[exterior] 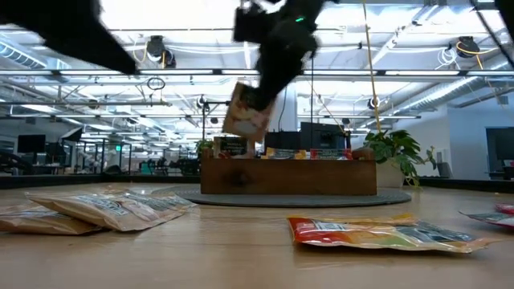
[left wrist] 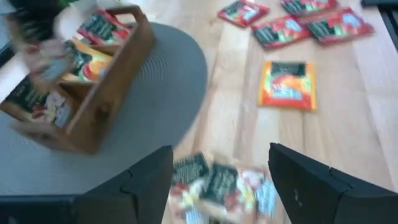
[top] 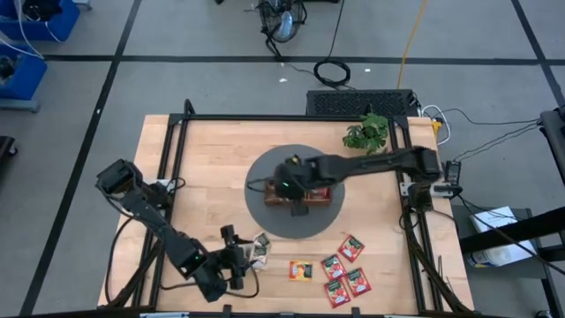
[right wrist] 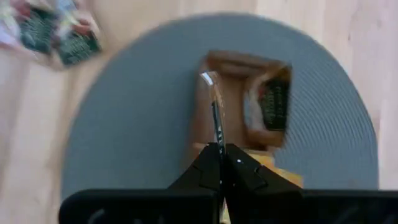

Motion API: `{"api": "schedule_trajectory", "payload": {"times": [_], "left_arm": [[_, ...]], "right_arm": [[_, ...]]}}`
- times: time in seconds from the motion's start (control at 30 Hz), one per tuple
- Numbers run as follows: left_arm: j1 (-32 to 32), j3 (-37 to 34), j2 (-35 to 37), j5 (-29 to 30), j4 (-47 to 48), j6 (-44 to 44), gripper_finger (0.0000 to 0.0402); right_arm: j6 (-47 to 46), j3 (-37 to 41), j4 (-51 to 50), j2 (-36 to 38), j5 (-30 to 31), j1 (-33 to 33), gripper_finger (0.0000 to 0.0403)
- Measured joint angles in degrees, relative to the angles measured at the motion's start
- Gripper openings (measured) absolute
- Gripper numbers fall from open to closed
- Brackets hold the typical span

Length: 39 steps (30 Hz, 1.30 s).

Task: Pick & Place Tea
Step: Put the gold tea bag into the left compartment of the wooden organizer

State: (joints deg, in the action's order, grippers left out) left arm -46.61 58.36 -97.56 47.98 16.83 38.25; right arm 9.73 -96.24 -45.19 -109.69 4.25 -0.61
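The right pincer (right wrist: 219, 152) is shut on a cream sachet (right wrist: 216, 109), held edge-on above the tray (top: 296, 193), which sits on the grey mat (top: 265, 216) at the bench's (top: 212, 150) centre. To do this step well, I would keep the sachet upright, line its lower edge over the compartment that already holds a cream one, come straight down until the edge is inside the walls, and only then let go; releasing high risks it catching a divider or falling flat across two compartments.

The held sachet hangs straight out from the fingertips, directly over the tray's open top.

The left pincer (left wrist: 221, 180) is partly open with nothing in it, at about seven o'clock on the bench. A small pile of cream sachets (left wrist: 217, 190) lies on the wood well below its fingers. An orange sachet (top: 301, 269) lies just beyond at six o'clock, and four red sachets (top: 344, 269) cluster at five o'clock, well apart from both pincers.
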Motion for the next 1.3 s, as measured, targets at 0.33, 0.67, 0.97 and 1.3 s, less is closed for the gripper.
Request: {"api": "schedule_trajectory", "payload": {"times": [0.33,0.67,0.97,1.3], "left_arm": [[-5.92,-0.01,0.04,1.78,3.59,8.57,0.0238],[-9.17,-0.01,0.04,4.87,6.09,11.01,0.0221],[-8.17,-0.01,0.04,5.69,7.01,11.82,0.0214],[-8.05,-0.01,0.04,6.21,7.49,11.34,0.0214]], "right_arm": [[4.15,-19.86,-13.57,-15.59,-0.6,1.72,0.0],[2.5,-21.21,-14.71,-18.71,-1.26,3.96,0.0],[3.59,-21.13,-14.8,-19.24,-1.36,5.97,0.0],[4.6,-21.04,-17.66,-20.07,-1.09,6.06,0.0]]}}
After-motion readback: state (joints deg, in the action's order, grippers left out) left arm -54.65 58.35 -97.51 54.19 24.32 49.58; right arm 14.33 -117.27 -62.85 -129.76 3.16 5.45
